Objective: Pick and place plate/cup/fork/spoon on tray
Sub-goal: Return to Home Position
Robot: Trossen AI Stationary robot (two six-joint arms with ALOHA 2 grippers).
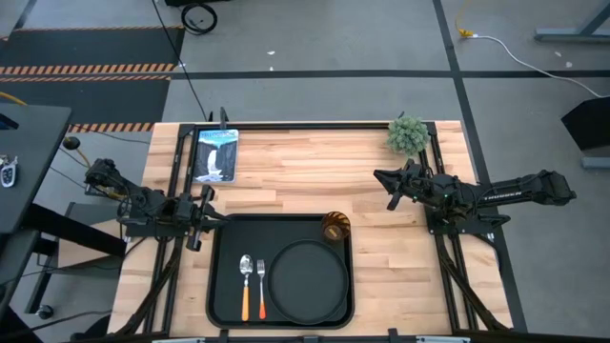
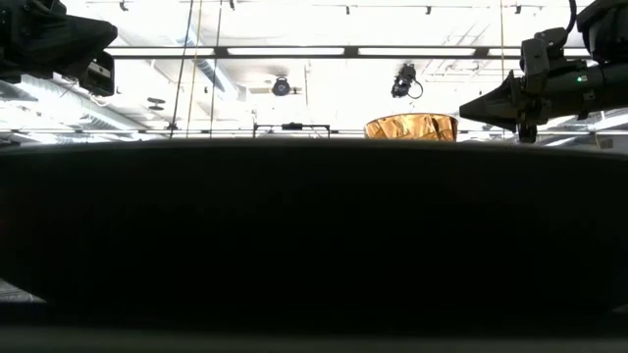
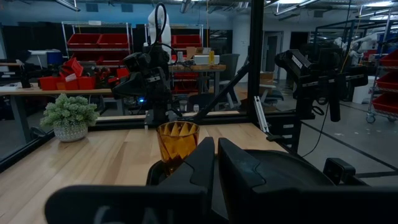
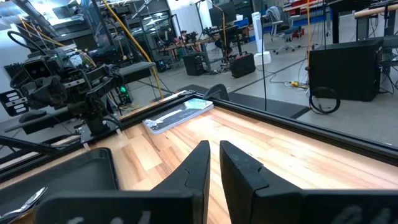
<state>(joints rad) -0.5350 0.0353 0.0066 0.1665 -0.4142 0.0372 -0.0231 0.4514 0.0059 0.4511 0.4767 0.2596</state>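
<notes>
The black tray (image 1: 221, 286) lies at the table's near middle. On it rest the round black plate (image 1: 307, 279), the spoon (image 1: 245, 282) and the fork (image 1: 261, 284) side by side left of the plate, and the amber cup (image 1: 335, 227) upright in the tray's far right corner. The cup also shows in the left wrist view (image 3: 177, 142) and the low view (image 2: 410, 127). My left gripper (image 1: 212, 217) is shut and empty just left of the tray's far left corner. My right gripper (image 1: 381, 186) is shut and empty above the bare table, right of and beyond the cup.
A small potted plant (image 1: 407, 135) stands at the far right of the table. A flat picture card (image 1: 214, 152) lies at the far left. Bare wood (image 1: 305, 171) lies between them, beyond the tray. The tray's wall (image 2: 314, 235) fills the low view.
</notes>
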